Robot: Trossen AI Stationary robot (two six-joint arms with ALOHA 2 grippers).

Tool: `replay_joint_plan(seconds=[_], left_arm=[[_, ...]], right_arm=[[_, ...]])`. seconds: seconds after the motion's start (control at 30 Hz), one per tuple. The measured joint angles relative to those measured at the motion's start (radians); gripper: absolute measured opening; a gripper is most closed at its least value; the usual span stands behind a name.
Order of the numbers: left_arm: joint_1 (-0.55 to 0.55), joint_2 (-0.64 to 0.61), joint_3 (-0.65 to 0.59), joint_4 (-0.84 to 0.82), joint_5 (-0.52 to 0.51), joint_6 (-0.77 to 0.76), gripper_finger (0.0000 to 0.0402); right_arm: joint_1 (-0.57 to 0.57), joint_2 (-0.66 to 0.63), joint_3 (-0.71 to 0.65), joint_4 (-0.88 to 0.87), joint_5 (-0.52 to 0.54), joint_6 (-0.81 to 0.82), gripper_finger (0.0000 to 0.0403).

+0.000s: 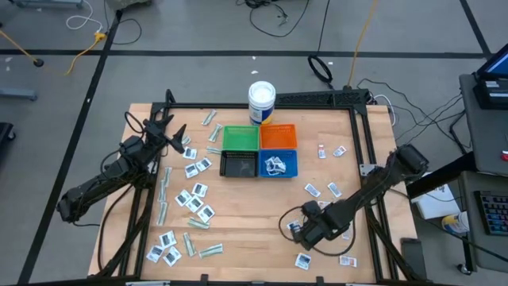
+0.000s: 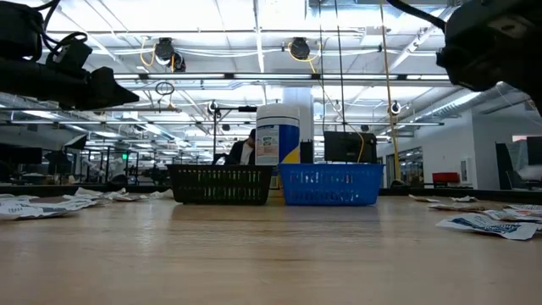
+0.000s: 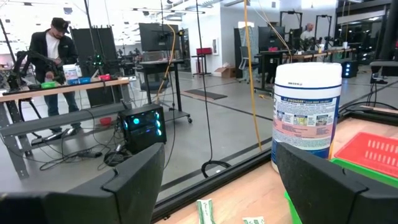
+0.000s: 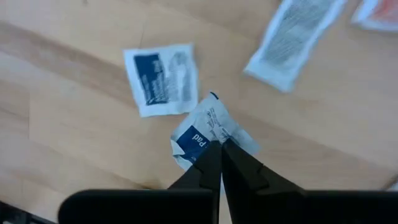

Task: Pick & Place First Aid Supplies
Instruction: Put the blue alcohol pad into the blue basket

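1. Fingers of my right gripper (image 4: 219,144) are pinched fully together on a crumpled white sachet (image 4: 208,134) near the table's (image 4: 74,130) front right, nipping its edge so it can lift.
2. Left gripper (image 3: 217,180) waits spread wide, holding nothing, near the white tub (image 3: 306,112).

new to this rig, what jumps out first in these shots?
The four square bins clustered mid-table, green, orange, black and blue, with a white tub standing just behind them. Small flat packets litter the wood on both sides. Near the front right edge, the right gripper is pinched shut on a crumpled white sachet with blue print, while the left gripper hangs open above the left scatter.
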Motion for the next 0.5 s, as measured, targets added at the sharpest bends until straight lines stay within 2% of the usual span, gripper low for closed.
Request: replay_joint_plan(seconds=[0.27, 0.5], left_arm=[[0.000, 0.000, 0.000, 0.000, 0.000, 0.000, 0.0308], [0.000, 0.000, 0.000, 0.000, 0.000, 0.000, 0.0308]], right_arm=[[-0.063, -0.133, 0.002, -0.087, -0.005, -0.037, 0.0001], [-0.132, -0.155, 0.002, -0.133, -0.008, -0.100, 0.0000]])
